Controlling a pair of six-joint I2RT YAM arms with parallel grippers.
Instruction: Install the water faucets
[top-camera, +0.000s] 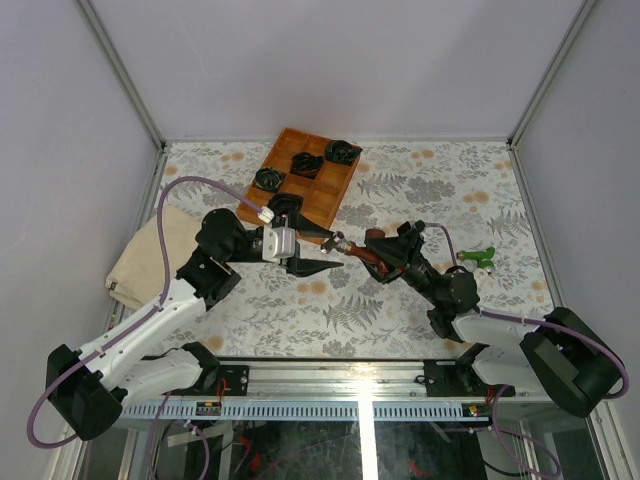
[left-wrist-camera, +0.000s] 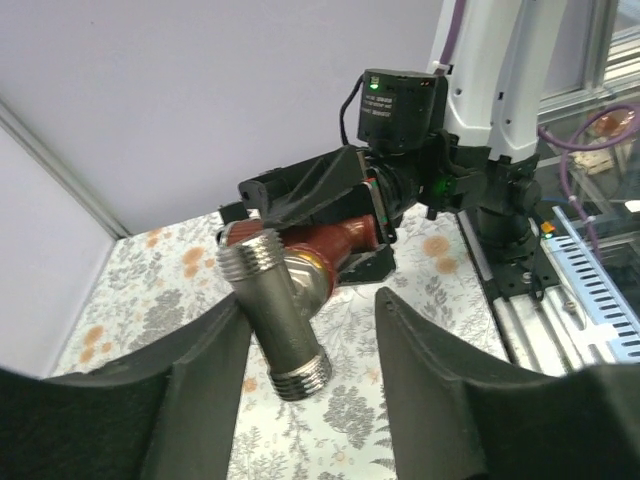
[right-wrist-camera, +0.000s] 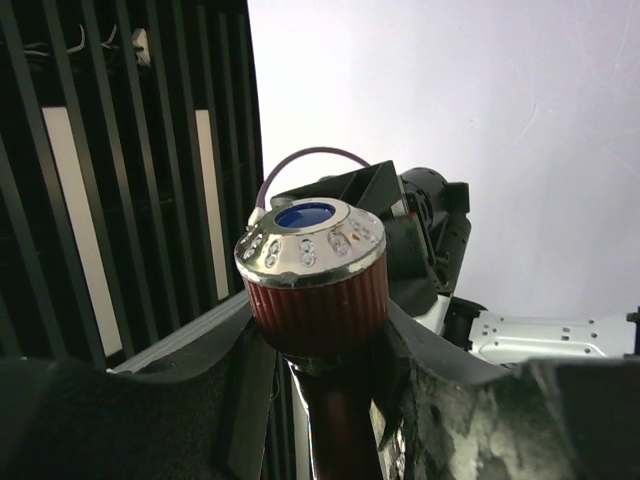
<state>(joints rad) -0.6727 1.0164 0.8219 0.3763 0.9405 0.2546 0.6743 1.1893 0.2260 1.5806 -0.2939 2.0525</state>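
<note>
While the right gripper (right-wrist-camera: 320, 325) is clamping the red-brown faucet (left-wrist-camera: 335, 245) by its stem, just under the ribbed knob (right-wrist-camera: 315, 290), that faucet is hanging in the air just off the near corner of the wooden tray (top-camera: 335, 190). Its silvery threaded end (left-wrist-camera: 278, 320) is pointing into the left gripper (left-wrist-camera: 310, 305), whose jaws are standing apart around the metal without pinching it.

This is looking like a two-arm handling step, with one arm steadying the body and the other working at the thread. The next move is probably calling for the left jaws to close squarely on the thread, or to back straight off it, without knocking the piece askew.

The green faucet (top-camera: 478, 258) is lying on the surface (top-camera: 380, 310), well apart from the tray on the right arm's side. Black-and-green coiled bundles (top-camera: 342, 151) are sitting in the tray's compartments, and a beige cloth (top-camera: 145, 258) is lying off its other side.

Where the faucets are meant to be mounted is not showing. The right wrist view is hiding the stem's lower part.
</note>
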